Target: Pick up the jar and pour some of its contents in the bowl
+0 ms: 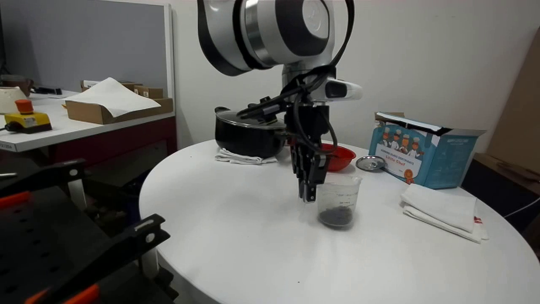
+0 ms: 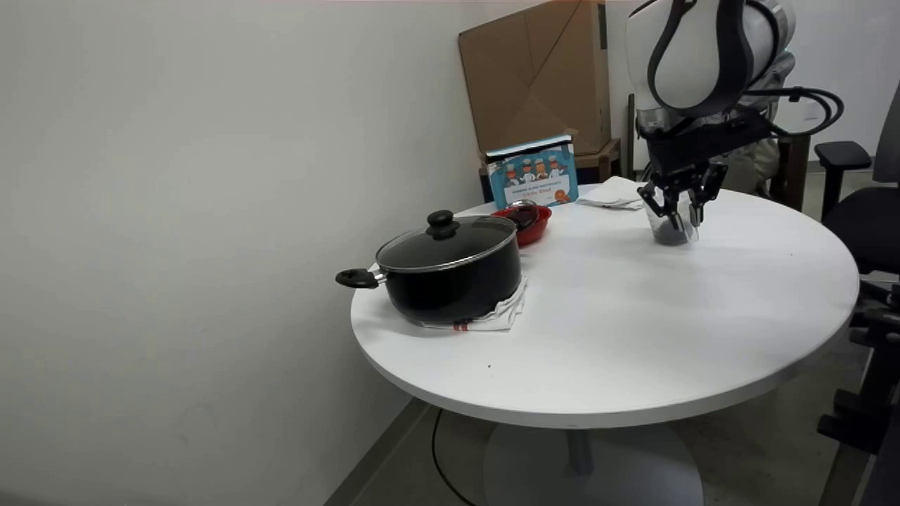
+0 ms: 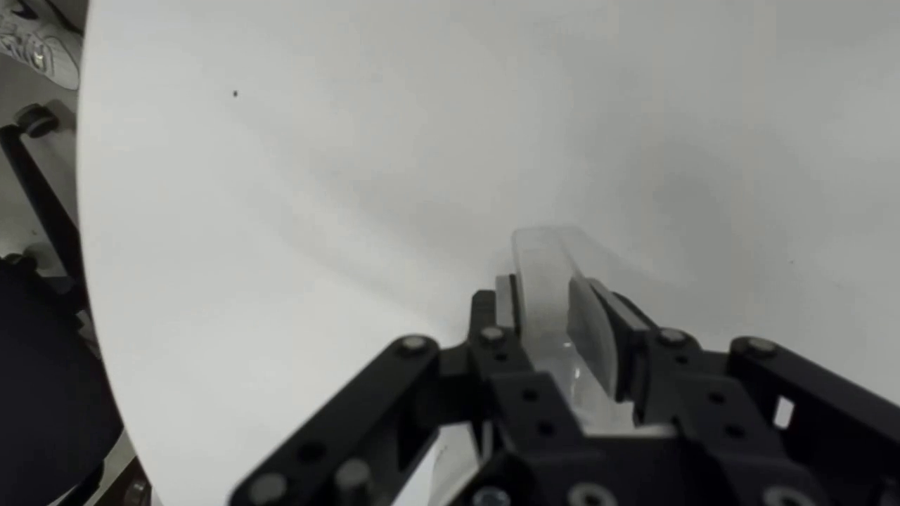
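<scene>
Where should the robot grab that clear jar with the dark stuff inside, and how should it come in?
Best by the handle of the clear jar, I'd judge. Come down from above on the handle's side, with the end effector straddling it. The jar stands upright, and the handle juts out as a slim clear strip, narrow enough to fit inside the gap, as the wrist view shows.

This is looking like a lab: a robot arm (image 1: 270, 36) is hanging over a table (image 1: 228, 236), a red-and-yellow stop button (image 1: 27, 117) sitting on the left desk (image 1: 63, 130).
</scene>
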